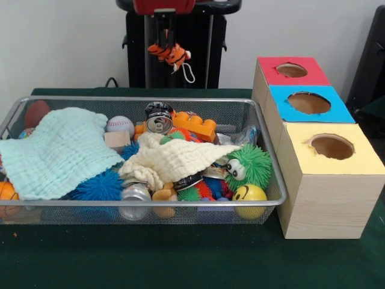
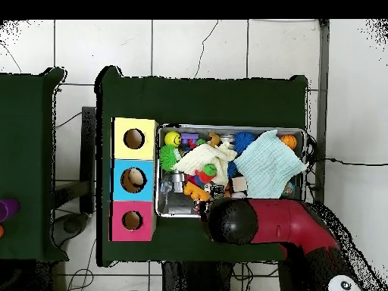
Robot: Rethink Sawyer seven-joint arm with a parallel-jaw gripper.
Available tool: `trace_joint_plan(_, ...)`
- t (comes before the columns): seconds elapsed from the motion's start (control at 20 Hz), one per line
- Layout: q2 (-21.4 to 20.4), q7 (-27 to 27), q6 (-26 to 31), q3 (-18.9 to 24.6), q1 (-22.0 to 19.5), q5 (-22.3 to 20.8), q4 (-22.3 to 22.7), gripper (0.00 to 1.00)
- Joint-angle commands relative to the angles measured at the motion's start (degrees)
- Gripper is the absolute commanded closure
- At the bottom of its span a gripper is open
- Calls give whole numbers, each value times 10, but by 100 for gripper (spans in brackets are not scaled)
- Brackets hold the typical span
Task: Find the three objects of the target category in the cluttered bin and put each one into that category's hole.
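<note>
Gripper (image 1: 166,43) raised above the bin's far side, pinching a small orange striped tiger toy (image 1: 170,53)
Bin (image 1: 150,209) sits on the green table, just left of the red (image 1: 293,71), blue (image 1: 308,103) and yellow (image 1: 332,147) hole boxes. Risks: toy hangs low with a loose white loop (image 1: 189,73) dangling, so it could slip in transit or catch a hole's rim; choosing the wrong hole is also possible

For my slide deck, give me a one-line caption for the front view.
Sawyer gripper lifts a striped tiger toy above the cluttered wire bin, beside three holed boxes.
</note>
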Motion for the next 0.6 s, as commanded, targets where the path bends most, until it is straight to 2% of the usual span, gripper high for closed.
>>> trace_joint_plan(0.05, -51, 77, 12, 1, 51, 54, 88, 100)
trace_joint_plan(0.3, -51, 136, -56, -39, 102, 59, 124, 100)
trace_joint_plan(0.6, -38, 141, -90, -74, 128, 57, 129, 100)
